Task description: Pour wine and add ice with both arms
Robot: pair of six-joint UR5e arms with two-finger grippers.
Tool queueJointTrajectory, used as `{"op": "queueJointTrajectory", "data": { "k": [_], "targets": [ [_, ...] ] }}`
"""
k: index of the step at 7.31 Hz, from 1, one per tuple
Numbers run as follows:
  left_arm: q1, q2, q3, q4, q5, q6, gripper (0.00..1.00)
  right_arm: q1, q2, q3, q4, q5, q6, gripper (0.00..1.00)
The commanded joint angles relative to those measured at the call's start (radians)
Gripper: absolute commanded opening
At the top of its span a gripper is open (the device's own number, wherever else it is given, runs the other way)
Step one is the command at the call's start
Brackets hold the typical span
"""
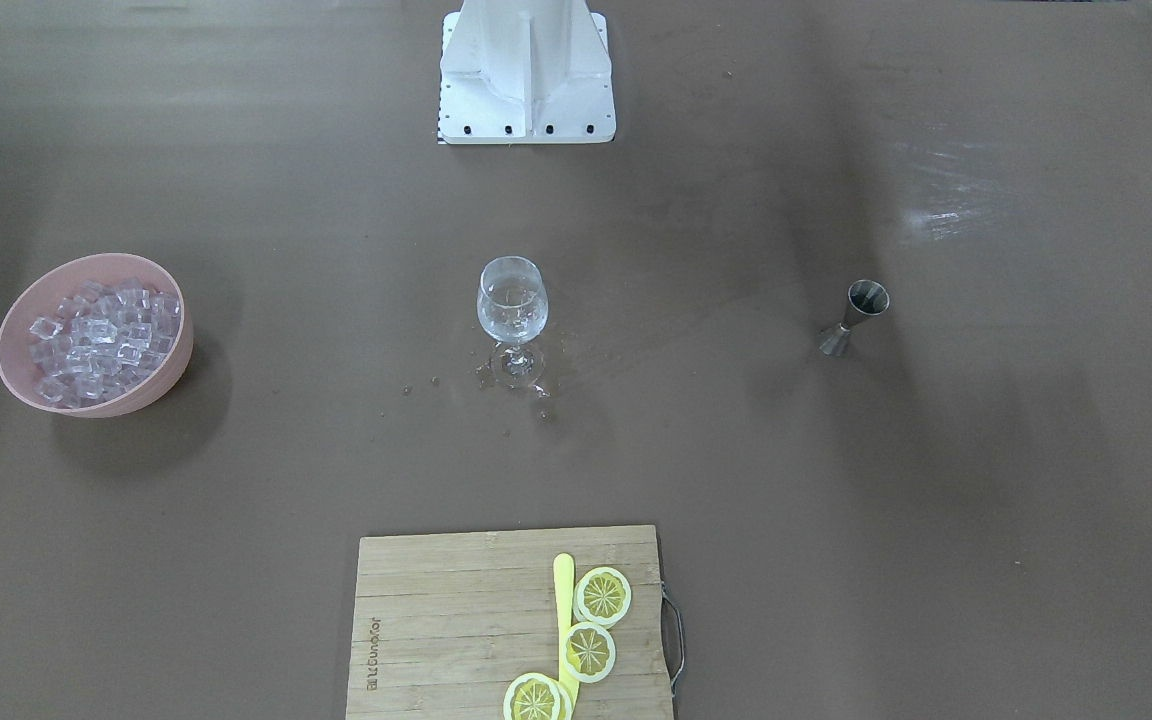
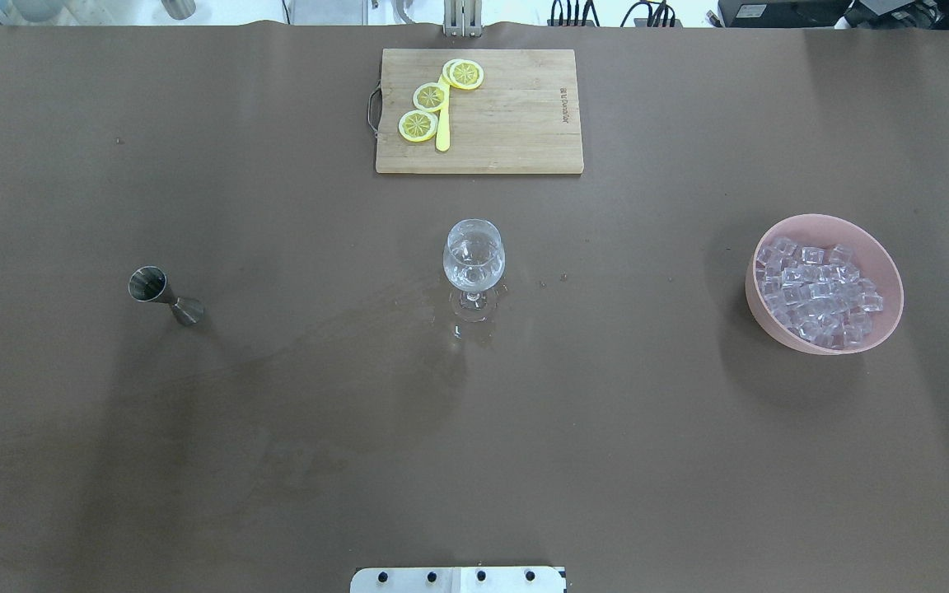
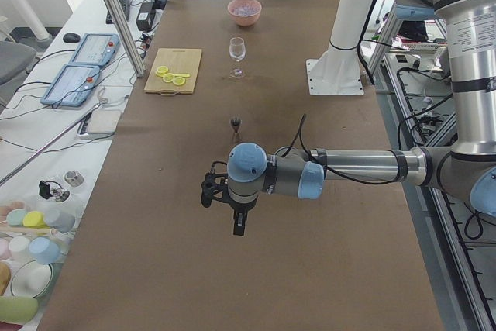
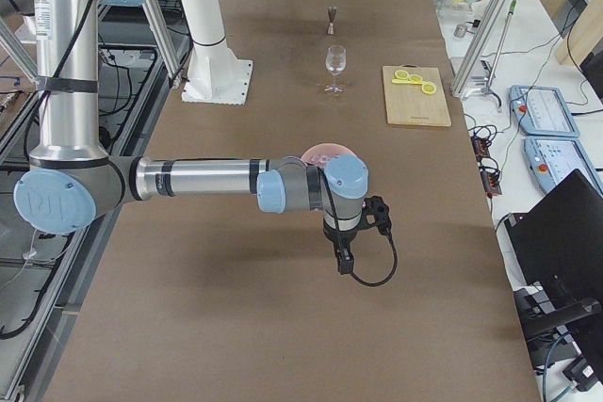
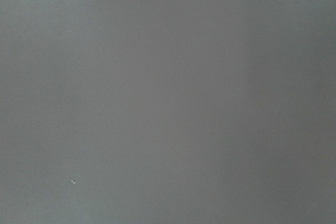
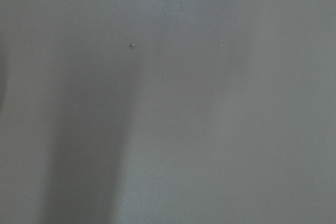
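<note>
A stemmed glass [image 1: 512, 300] [image 2: 474, 251] stands upright mid-table with a little clear wine [image 1: 511, 318] in its bowl and wet splashes around its foot. The ice [image 1: 101, 335] [image 2: 816, 288] fills a pink bowl [image 1: 174, 362] [image 2: 759, 306]. A steel jigger [image 1: 854, 318] [image 2: 163, 295] stands on the other side of the glass. My left gripper [image 3: 239, 229] hangs over bare table, well short of the jigger. The right gripper [image 4: 346, 266] hangs near the bowl. Both show only in the side views, so I cannot tell whether they are open or shut.
A wooden cutting board [image 1: 436, 620] [image 2: 516, 132] carries lemon slices [image 1: 591, 650] and a yellow stick at the table's far edge. The white pedestal [image 1: 526, 70] stands at the robot's side. Both wrist views show only brown tabletop.
</note>
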Motion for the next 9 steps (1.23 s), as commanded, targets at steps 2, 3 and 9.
{"op": "queueJointTrajectory", "data": {
  "k": [2,3,9],
  "targets": [
    [0.009,-0.011,0.004,-0.349,-0.050,-0.277,0.97,0.000,0.012,0.022,0.001,0.000,0.008,1.00],
    [0.031,-0.046,0.011,-0.436,-0.050,-0.292,0.97,0.000,0.012,0.027,0.001,0.013,0.009,1.00],
    [0.391,-0.157,0.089,-0.857,0.213,-0.379,0.98,-0.002,-0.056,-0.091,0.308,0.169,0.008,1.00]
  ]
}}
